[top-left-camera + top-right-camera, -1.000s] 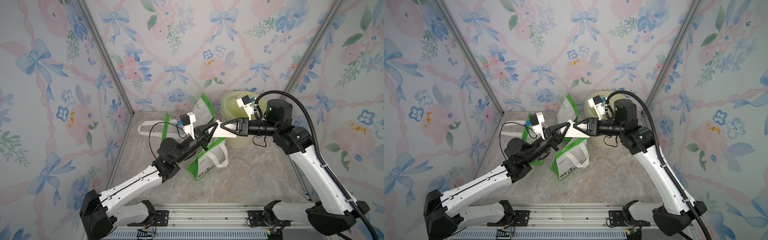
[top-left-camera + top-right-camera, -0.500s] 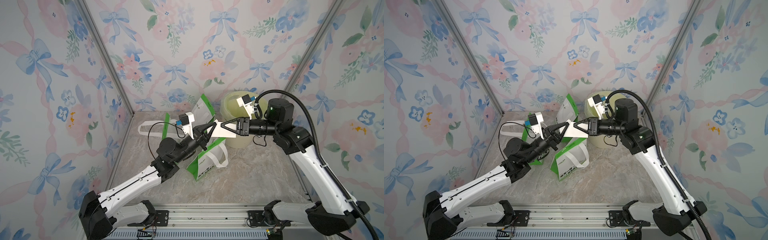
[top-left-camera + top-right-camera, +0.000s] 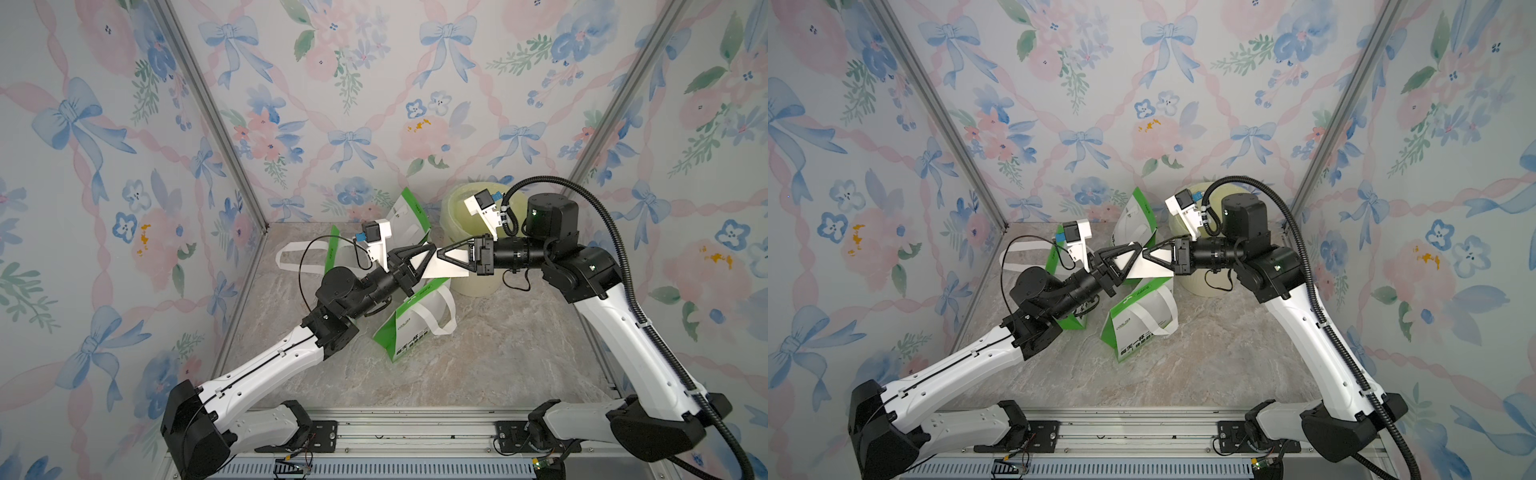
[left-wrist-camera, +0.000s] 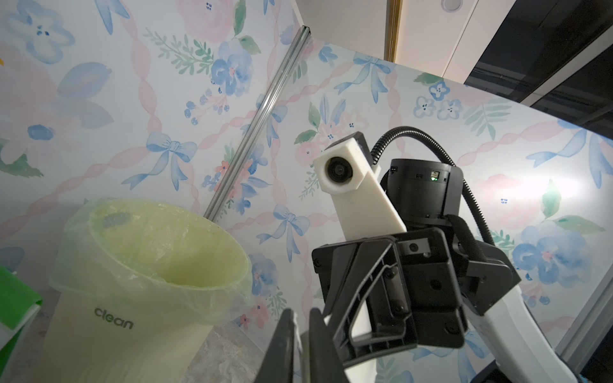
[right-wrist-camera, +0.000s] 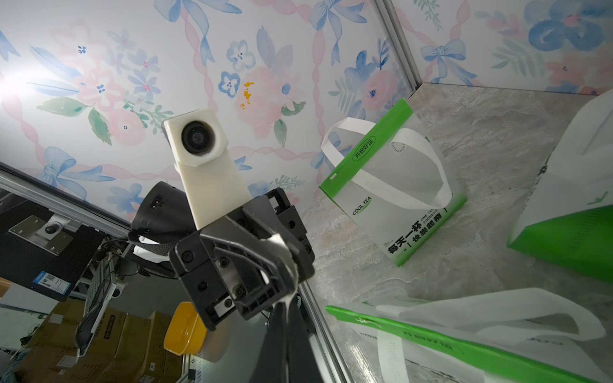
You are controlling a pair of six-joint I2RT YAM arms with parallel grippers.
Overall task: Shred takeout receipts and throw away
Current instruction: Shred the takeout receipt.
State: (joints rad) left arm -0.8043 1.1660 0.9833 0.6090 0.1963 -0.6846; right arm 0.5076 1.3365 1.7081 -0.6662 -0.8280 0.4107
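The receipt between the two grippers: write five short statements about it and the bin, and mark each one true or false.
1. The left gripper and the right gripper are both shut on one receipt. True.
2. The receipt lies flat on the table. False: it is held in the air between the grippers, over a green-and-white bag.
3. The bin has a yellow-green liner. True.
4. The bin stands beside the left arm's base. False: it stands at the back of the table, on the right arm's side.
5. The bin's wall bears the word "clean". True.
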